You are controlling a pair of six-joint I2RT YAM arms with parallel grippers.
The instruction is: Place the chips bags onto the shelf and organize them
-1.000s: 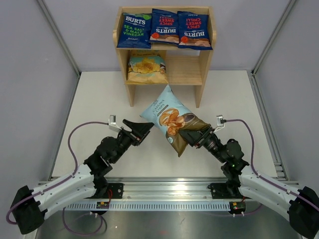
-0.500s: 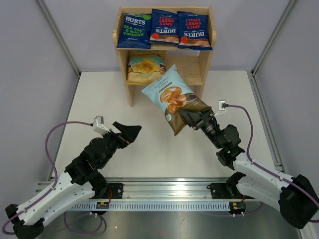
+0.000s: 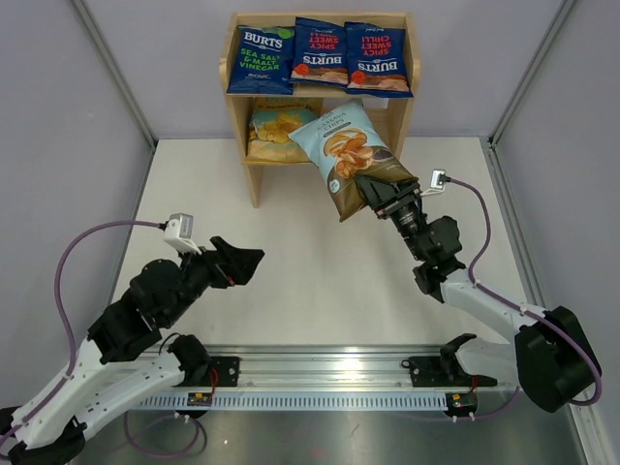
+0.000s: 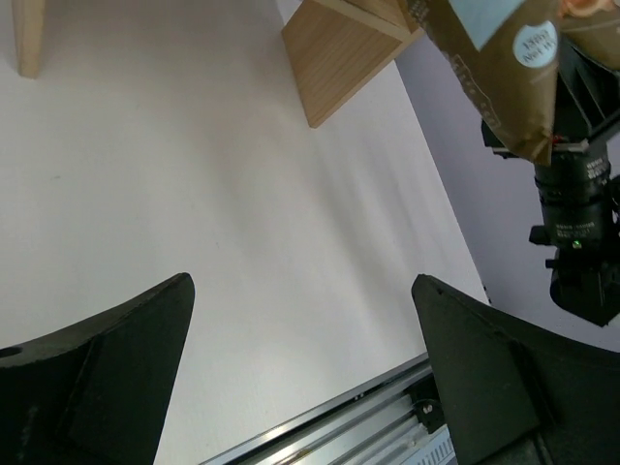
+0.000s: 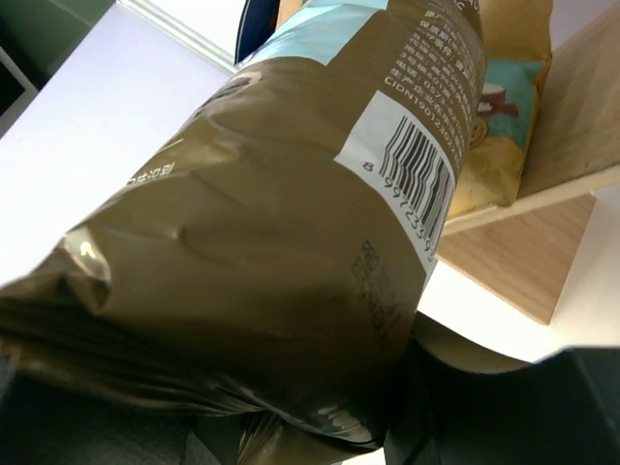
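The top view looks down from above the counter's near edge toward the shelf at the far edge. The left wrist view sits low, facing the far-right corner. The right wrist view hugs the light-blue bag's back. All three share shelf and bag.

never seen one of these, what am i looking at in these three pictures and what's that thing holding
These are two robot arms bolted to a table, each ending in a two-finger gripper. The wide picture looks down from above and behind them; the other two come from small cameras on each wrist. The right gripper is pinching the brown bottom end of a light-blue and brown bag of chips, held up in front of the wooden shelf. The left gripper is open and empty. On the shelf's top tier sit three dark-blue bags; a tan-yellow bag sits on the lower tier.
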